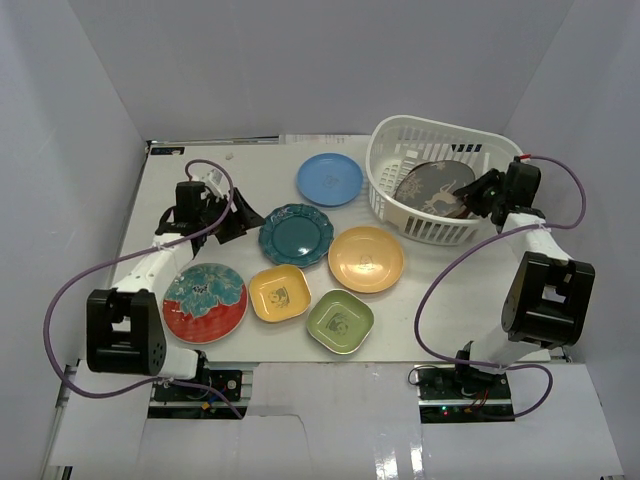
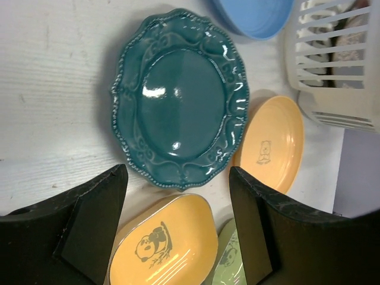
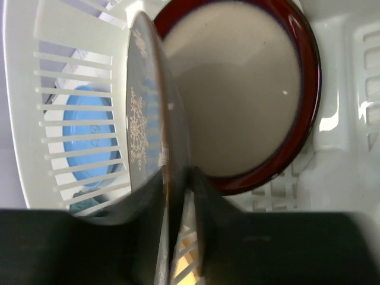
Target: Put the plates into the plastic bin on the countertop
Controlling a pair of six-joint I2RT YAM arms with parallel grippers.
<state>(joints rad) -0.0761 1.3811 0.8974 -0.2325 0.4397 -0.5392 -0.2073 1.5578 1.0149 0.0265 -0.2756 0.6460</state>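
The white slotted plastic bin [image 1: 437, 232] stands at the back right of the countertop [image 1: 180, 190]. My right gripper [image 1: 476, 194] reaches into it, shut on the rim of the grey patterned plate [image 1: 430, 185]. That plate shows edge-on in the right wrist view [image 3: 145, 119], tilted beside the maroon-rimmed plate [image 3: 237, 89] in the bin. My left gripper [image 1: 235, 218] is open and empty just left of the teal scalloped plate [image 1: 295, 234], well above the countertop. In the left wrist view the teal plate [image 2: 178, 95] lies just ahead of the open gripper [image 2: 178, 178].
On the countertop lie the light blue plate [image 1: 329, 179], the orange plate [image 1: 366, 258], the yellow squarish plate [image 1: 279, 292], the green squarish plate [image 1: 340, 321] and the red plate with a teal flower [image 1: 205, 301]. Pale grey walls enclose the table.
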